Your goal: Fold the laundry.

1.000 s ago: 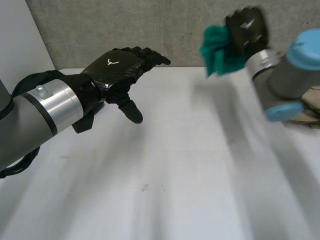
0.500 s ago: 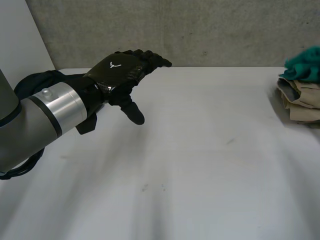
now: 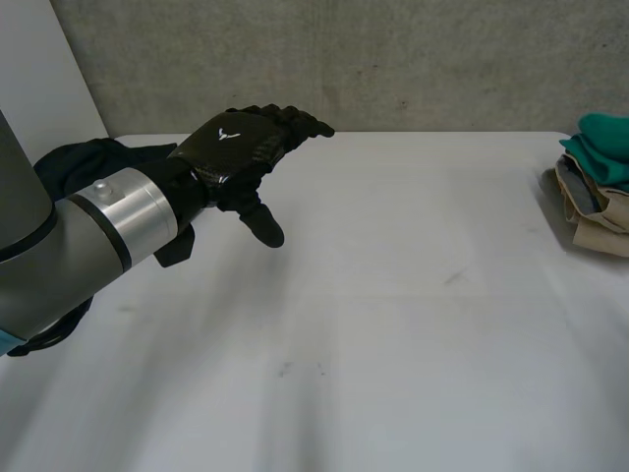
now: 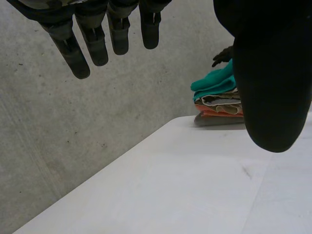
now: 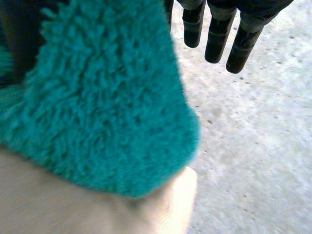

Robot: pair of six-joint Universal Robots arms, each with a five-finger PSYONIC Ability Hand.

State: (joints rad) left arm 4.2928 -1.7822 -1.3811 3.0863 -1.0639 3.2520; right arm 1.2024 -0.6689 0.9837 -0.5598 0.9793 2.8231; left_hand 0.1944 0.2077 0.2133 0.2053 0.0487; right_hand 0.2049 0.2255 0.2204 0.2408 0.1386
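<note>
Left hand point(image 3: 244, 147) is held above the desk point(image 3: 393, 324) near its far left corner, with the fingers point(image 4: 97, 41) straight and spread and nothing gripped. Right hand point(image 5: 219, 29) is seen at the stack of laundry point(image 3: 595, 202), which sits at the desk's far right edge. Its fingers are straight and clear of the cloth, so nothing is judged to be pinched. A teal fleece cloth point(image 5: 107, 97) lies on top of the stack, close under the right palm, with a beige cloth point(image 5: 63, 214) directly beneath it. The teal piece is judged to be light, soft and limp, with a thick pile that should give good grip and little slip; no fragility is expected. It is likely to sag and bunch if taken from the middle, so a hold at an edge or corner is advised, pinched between thumb and fingers. The folded pieces underneath may be dragged along if the pinch is taken too deep.
</note>
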